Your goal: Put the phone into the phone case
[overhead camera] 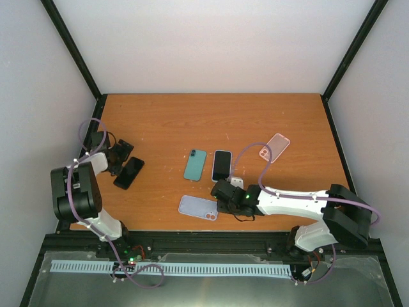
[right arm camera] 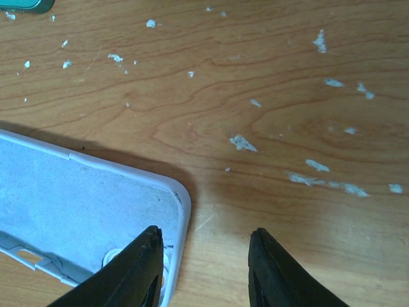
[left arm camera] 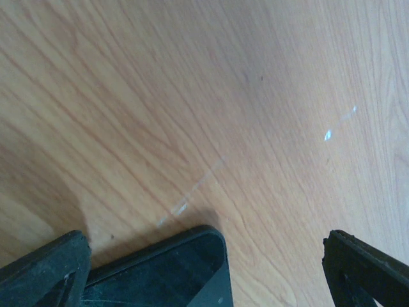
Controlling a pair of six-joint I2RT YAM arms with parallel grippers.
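A black phone [overhead camera: 129,173] lies at the table's left; its corner shows between the left wrist's fingers [left arm camera: 172,272]. My left gripper [overhead camera: 119,157] [left arm camera: 204,278] is open around that end of the phone, not closed on it. A pale lavender phone case [overhead camera: 198,207] lies open side up near the front middle, and its camera-hole end shows in the right wrist view [right arm camera: 77,204]. My right gripper [overhead camera: 222,194] [right arm camera: 204,272] is open at the case's right end, one finger [right arm camera: 137,272] over the case's inside, the other [right arm camera: 281,275] on bare wood outside.
A teal phone-shaped item [overhead camera: 195,165] [right arm camera: 25,5] and a white-edged phone with a dark screen [overhead camera: 222,165] lie side by side mid-table. A clear pink case [overhead camera: 275,148] lies to the right. White paint flecks [right arm camera: 243,142] mark the wood.
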